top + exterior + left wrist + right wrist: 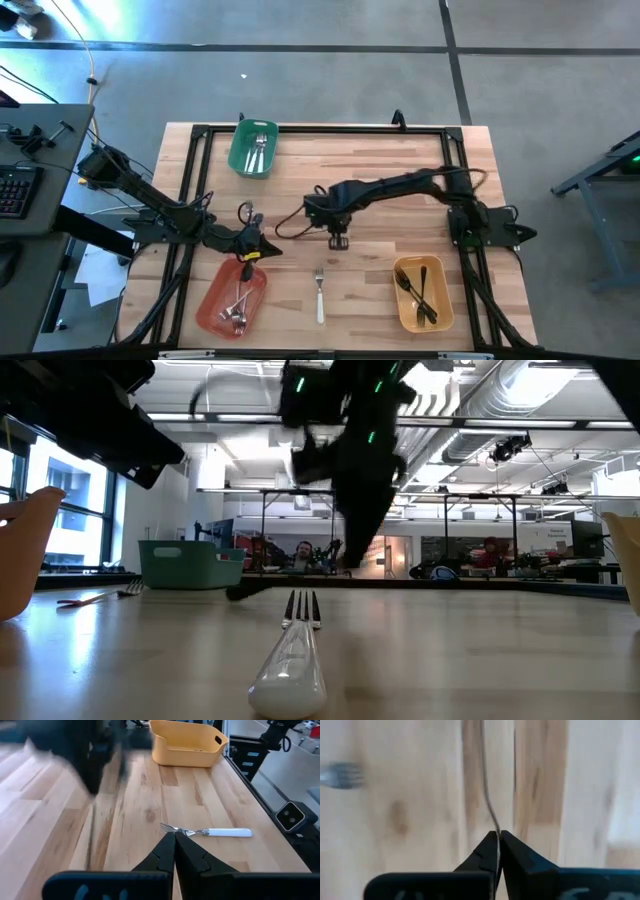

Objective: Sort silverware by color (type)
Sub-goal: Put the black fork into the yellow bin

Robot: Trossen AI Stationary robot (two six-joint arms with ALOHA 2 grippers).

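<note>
I hold my two tools over a wooden worktop (380, 160) where one white-handled fork (319, 293) lies alone near the front edge, between the red bin (214, 300) and the yellow bin (446, 305), its long axis running front to back, tines toward the far side and handle toward the near edge. In the low view the same fork (290, 660) fills the foreground, handle nearest, tines pointing away. My left tool (257, 244) hangs above the far end of the red bin, its fingers pressed together with nothing between them; its wrist view looks past those closed tips to the fork (207, 832) and on to the yellow bin (186, 742). The red bin holds several silver utensils (238, 305) lying roughly lengthwise; I cannot count them exactly. The yellow bin holds two black utensils (416, 291), crossed slightly, long axes front to back. My right tool (338, 240) sits over the middle of the worktop, beyond the fork's tines, fingers closed; its wrist view shows a thin line running away from the tips (498, 851), and I cannot tell what it is. Farthest off, the green bin (238, 160) at the back edge holds pale utensils (258, 152), apparently two, lying front to back.
</note>
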